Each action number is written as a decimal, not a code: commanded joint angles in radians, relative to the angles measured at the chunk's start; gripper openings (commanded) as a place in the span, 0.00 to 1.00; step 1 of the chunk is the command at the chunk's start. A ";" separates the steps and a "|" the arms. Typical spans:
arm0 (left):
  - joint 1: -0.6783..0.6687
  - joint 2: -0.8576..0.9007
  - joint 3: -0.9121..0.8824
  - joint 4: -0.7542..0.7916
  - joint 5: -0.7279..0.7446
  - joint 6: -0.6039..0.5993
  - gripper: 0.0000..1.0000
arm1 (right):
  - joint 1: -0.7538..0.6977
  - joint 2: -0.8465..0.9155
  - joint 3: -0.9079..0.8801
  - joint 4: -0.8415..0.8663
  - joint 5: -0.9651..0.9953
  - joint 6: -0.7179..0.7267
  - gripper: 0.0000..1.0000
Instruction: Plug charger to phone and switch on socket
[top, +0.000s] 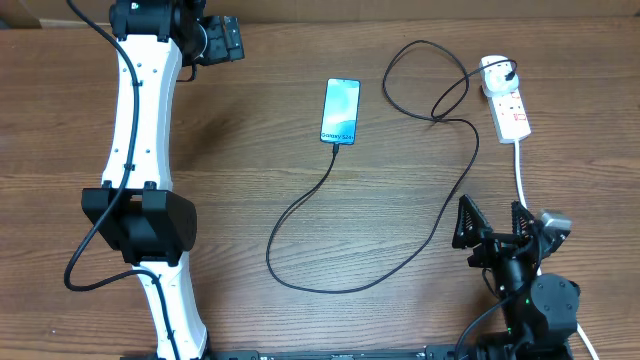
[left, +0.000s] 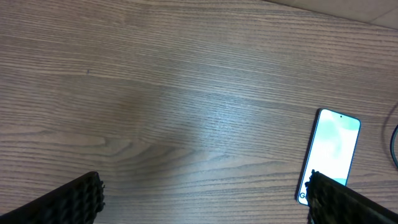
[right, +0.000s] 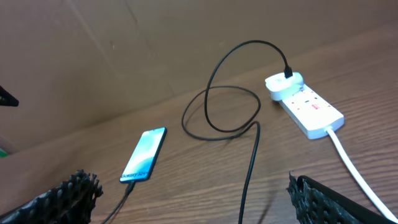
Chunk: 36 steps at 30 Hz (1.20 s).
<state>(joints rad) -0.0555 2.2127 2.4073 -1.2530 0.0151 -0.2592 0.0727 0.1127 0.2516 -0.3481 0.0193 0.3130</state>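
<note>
The phone (top: 340, 111) lies screen-up and lit at the table's upper middle; it also shows in the left wrist view (left: 331, 154) and the right wrist view (right: 143, 154). The black charger cable (top: 420, 245) runs from the phone's lower edge, where its tip sits in the port, in a long loop to the white adapter (top: 495, 70) in the socket strip (top: 511, 110). The cable (right: 250, 163) and strip (right: 309, 109) show in the right wrist view. My left gripper (top: 222, 40) is open and empty at the far left. My right gripper (top: 492, 222) is open and empty near the front right.
The strip's thick white cord (top: 523, 177) runs down toward my right arm. A brown cardboard wall (right: 124, 56) stands behind the table. The left arm's white links (top: 140, 130) stretch along the table's left side.
</note>
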 joint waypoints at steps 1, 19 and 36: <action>-0.005 0.007 -0.002 0.000 0.004 -0.010 1.00 | 0.006 -0.053 -0.057 0.043 0.023 -0.008 1.00; -0.005 0.007 -0.002 0.000 0.004 -0.010 1.00 | 0.006 -0.111 -0.127 0.188 0.047 -0.083 1.00; -0.005 0.007 -0.002 0.000 0.004 -0.010 1.00 | 0.004 -0.111 -0.244 0.397 0.027 -0.180 1.00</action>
<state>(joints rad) -0.0555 2.2124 2.4073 -1.2530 0.0151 -0.2592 0.0727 0.0128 0.0185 0.0517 0.0559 0.1959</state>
